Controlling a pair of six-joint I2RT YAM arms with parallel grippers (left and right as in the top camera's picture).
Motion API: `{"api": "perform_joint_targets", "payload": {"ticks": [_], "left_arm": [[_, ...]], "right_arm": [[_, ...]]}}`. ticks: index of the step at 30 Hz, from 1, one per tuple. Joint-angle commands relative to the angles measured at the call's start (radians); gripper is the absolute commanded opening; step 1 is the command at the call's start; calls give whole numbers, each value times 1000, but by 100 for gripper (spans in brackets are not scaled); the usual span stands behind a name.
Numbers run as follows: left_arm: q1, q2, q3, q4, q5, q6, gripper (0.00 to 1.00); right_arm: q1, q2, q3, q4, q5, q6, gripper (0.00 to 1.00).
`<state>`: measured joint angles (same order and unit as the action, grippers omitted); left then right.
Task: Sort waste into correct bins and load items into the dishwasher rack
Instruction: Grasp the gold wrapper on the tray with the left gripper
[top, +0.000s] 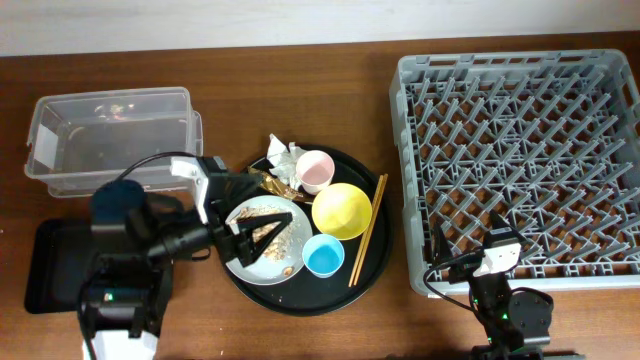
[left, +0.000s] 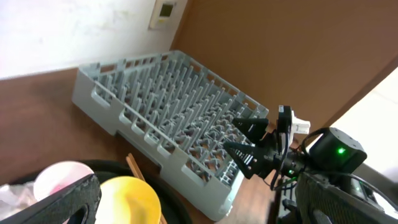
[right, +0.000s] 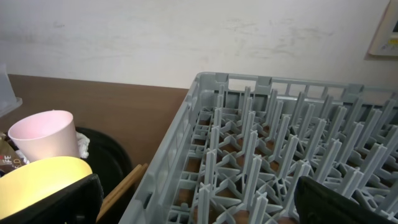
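Waste first: the tissue (top: 287, 157) w/ its wrapper (top: 268, 184) sits at the back edge of the round tray (top: 300, 295), just left of the pink cup (top: 316, 170). Scraps (top: 283, 240) lie on the plate (top: 245, 265) at the tray's left side. The yellow bowl (top: 342, 211) is in the middle, the blue cup (top: 323, 257) is at the front, and the chopsticks (top: 366, 230) lie along the right edge. The rack (top: 520, 160) fills the table's (top: 300, 90) right side, w/ nothing in it yet. The tub (top: 100, 140) is at the back left corner. The black bin (top: 45, 270) is at the front left, partly under the left arm (top: 125, 215).

The left gripper (top: 265, 212) is wide open, holds nothing, and hangs right over the plate. The right gripper (left: 229, 134) is wide open too, empty, by the rack's front left corner.

I think nothing is sorted yet. The left arm looks ready to pick sth off the tray's left side, prob. the tissue or the plate. To do it well:
- Go straight down, one finger each side.
- Don't bump the pink cup.
- Squeeze soft stuff all the way.
- If it's the plate, keep it flat so no scraps spill before it's over a bin.

The right arm (top: 505, 305) can take things near it, e.g. the chopsticks.
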<state>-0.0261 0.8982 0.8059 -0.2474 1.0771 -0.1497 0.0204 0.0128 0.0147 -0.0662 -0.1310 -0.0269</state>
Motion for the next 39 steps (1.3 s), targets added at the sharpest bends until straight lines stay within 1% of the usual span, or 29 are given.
{"api": "perform_joint_targets", "payload": {"ticks": [1,2,3,4,10,13,14,16,18,19,20,21,22,23,25,26,27,28,29,31,33,36,39], "left_arm": [[-45,57,188,-282,-366,13,99],[-73,79,265,-407,-568,24,99],[-99,95,319,-473,-702,24,99],[-121,102,347,-492,-787,24,99],[-131,102,348,-496,-795,24,99],[-131,102,348,-458,-705,24,99],[-131,107,348,-443,-706,24,77],[-131,143,357,-420,-707,17,67],[-131,250,427,-499,-710,-14,67],[-131,309,474,-561,-727,-14,70],[-131,378,531,-631,-769,-16,75],[-131,503,626,-726,-850,-44,84],[-131,559,660,-746,-863,-45,86],[-131,620,676,-729,-861,-47,93],[-131,709,676,-664,-856,-49,93],[-131,757,676,-637,-857,-99,91],[-131,794,676,-623,-858,-152,82],[-131,830,676,-612,-857,-231,78],[-131,875,676,-604,-857,-337,69],[-131,937,676,-604,-856,-459,62],[-133,987,676,-603,-857,-513,62],[-159,1047,676,-589,-858,-529,62],[-194,1098,676,-566,-883,-587,62]], "right_arm": [[6,-7,-9,0,5,1,99],[6,-7,-9,0,5,1,99],[6,-7,-9,0,5,1,99],[6,-7,-9,0,5,1,99],[6,-7,-9,0,5,1,99],[6,-7,-9,0,5,1,99],[6,-7,-9,0,5,1,99],[6,-7,-9,0,5,1,99],[6,-7,-9,0,5,1,99],[6,-7,-9,0,5,1,99],[6,-7,-9,0,5,1,99],[6,-7,-9,0,5,1,99],[6,-7,-9,0,5,1,99],[6,-7,-9,0,5,1,99],[6,-7,-9,0,5,1,99],[6,-7,-9,0,5,1,99],[6,-7,-9,0,5,1,99],[6,-7,-9,0,5,1,99],[6,-7,-9,0,5,1,99],[6,-7,-9,0,5,1,99],[6,-7,-9,0,5,1,99],[6,-7,-9,0,5,1,99],[6,-7,-9,0,5,1,99]]}}
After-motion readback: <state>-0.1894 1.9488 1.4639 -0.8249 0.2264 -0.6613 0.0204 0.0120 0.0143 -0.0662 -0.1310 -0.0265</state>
